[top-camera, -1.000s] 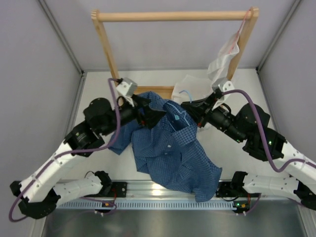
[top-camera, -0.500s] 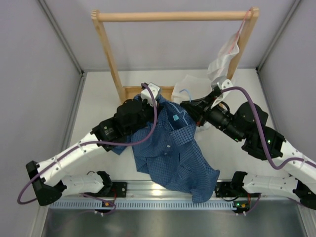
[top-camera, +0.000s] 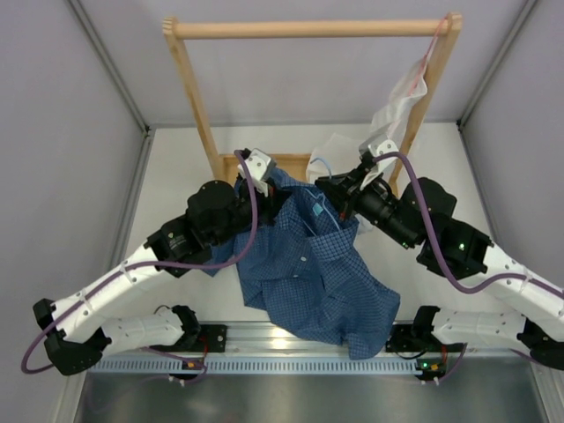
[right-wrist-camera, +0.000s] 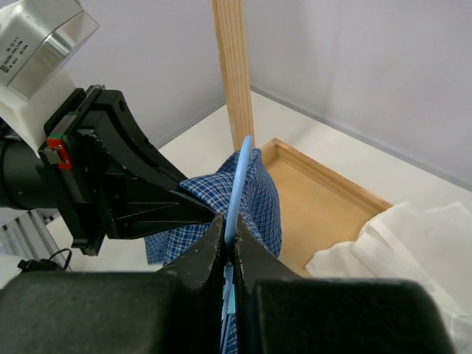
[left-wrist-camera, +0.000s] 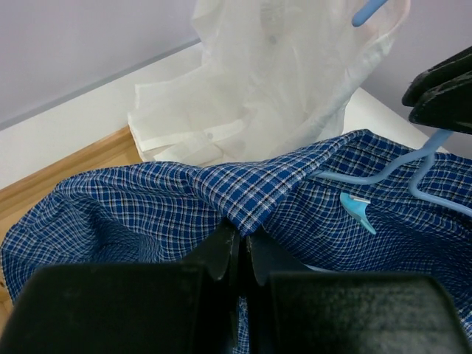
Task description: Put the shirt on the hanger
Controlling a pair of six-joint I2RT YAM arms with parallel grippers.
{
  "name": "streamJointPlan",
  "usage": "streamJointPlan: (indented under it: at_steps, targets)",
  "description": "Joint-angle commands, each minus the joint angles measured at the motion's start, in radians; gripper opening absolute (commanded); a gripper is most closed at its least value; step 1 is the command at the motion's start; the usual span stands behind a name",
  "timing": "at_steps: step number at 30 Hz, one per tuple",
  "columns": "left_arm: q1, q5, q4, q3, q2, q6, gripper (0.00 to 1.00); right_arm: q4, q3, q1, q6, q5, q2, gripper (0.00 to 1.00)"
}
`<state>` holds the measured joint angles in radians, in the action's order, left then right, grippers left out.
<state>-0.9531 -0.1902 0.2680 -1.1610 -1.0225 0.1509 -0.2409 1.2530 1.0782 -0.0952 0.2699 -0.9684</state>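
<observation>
The dark blue checked shirt [top-camera: 308, 273] lies crumpled mid-table, its top lifted toward the rack. My left gripper [top-camera: 278, 189] is shut on a raised fold at the shirt's upper edge [left-wrist-camera: 251, 193]; in the left wrist view the gripper [left-wrist-camera: 241, 234] pinches that cloth between its tips. My right gripper [right-wrist-camera: 230, 225] is shut on the thin light blue hanger [right-wrist-camera: 238, 177], just right of the left one. The hanger's wire [left-wrist-camera: 413, 166] runs over the shirt and under the fold. The two grippers nearly meet above the collar.
A wooden rack [top-camera: 308, 28] stands behind, its left post [right-wrist-camera: 234, 66] and base tray [right-wrist-camera: 324, 206] close to both grippers. A white shirt [top-camera: 401, 101] hangs at the rack's right end, with more white cloth [left-wrist-camera: 273, 81] piled below. Grey walls enclose both sides.
My left gripper went from open to shut on the shirt's fold. The right arm shifted slightly left and back with the hanger.
</observation>
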Motion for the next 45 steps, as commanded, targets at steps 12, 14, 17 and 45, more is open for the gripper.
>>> streamJointPlan:
  at_steps: [12, 14, 17, 45]
  targets:
    - [-0.004, -0.060, 0.017, -0.037, 0.084, -0.066, 0.98, 0.158, -0.012, 0.009, 0.075, 0.051, 0.102, 0.00]
    - [-0.004, -0.043, 0.019, -0.080, 0.117, -0.124, 0.98, 0.123, -0.003, 0.009, 0.071, 0.003, 0.114, 0.00]
    - [-0.004, 0.035, 0.037, -0.149, 0.112, -0.220, 0.98, -0.006, 0.029, 0.009, 0.054, -0.117, 0.143, 0.00]
    - [0.004, 1.089, 0.464, -0.370, -0.220, -0.625, 0.66, -0.284, 0.055, 0.009, 0.133, -0.707, 0.292, 0.00]
